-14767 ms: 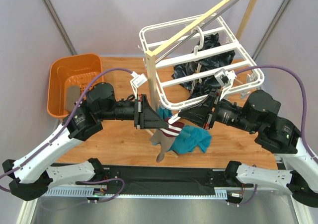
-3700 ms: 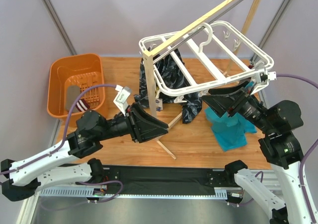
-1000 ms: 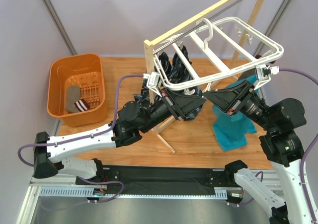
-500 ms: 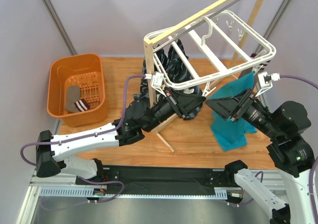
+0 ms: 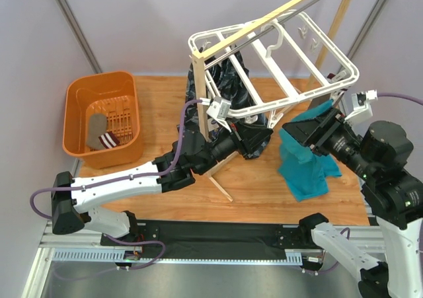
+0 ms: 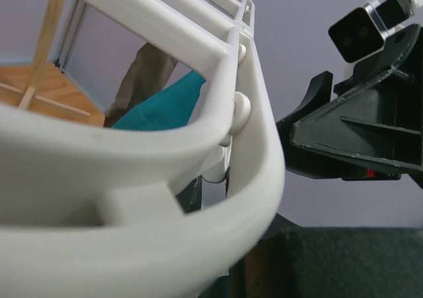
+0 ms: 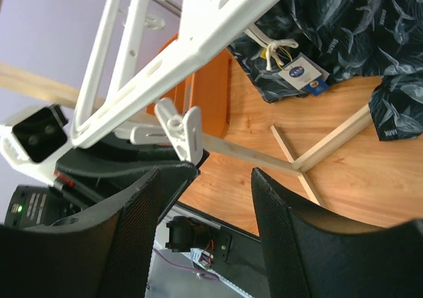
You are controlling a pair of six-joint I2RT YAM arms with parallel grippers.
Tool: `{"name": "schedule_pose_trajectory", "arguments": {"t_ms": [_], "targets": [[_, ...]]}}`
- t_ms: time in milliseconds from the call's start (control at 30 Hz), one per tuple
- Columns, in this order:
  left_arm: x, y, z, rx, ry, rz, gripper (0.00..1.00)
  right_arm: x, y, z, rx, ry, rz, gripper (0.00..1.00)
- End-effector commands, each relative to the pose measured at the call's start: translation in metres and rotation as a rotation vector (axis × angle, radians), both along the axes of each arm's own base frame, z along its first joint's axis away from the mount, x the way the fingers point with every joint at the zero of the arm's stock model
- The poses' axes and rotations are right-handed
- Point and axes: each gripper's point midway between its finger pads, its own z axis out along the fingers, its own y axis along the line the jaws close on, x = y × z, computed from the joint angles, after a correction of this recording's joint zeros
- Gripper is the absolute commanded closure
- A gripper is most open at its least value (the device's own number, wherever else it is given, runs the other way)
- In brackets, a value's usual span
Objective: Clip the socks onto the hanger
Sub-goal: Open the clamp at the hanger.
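basket (image 5: 99, 113): far left of the surface (image 5: 264, 199), left of the pole rack (image 5: 291, 6)
sock (image 5: 98, 127): inside the basket, on its floor
hanger (image 5: 283, 73): hooked on the pole rack, above mid-surface (tilted)
garment (image 5: 231, 80): beneath the hanger, right of the rack's post
cloth (image 5: 305, 172): right of the garment, behind the right end effector (image 5: 291, 131)
left end effector (image 5: 264, 136): under the hanger's near rim, facing the right one, apart
clip (image 7: 178, 129): on a hanger rail, just above the right end effector

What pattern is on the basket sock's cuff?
Maroon-and-white stripes on the sock cuff; best in the top external view.
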Motion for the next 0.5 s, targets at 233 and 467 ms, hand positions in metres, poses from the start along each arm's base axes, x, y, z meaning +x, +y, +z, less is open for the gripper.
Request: {"name": "schedule_pose_trajectory", "arguments": {"t_ms": [233, 467], "targets": [[0.003, 0.005, 0.006, 0.097, -0.117, 0.066, 1.00, 0.021, 0.008, 0.008, 0.005, 0.035, -0.072, 0.42], [0.004, 0.007, 0.008, 0.087, -0.103, 0.075, 1.00, 0.025, 0.030, 0.011, -0.169, -0.047, -0.097, 0.41]]}}
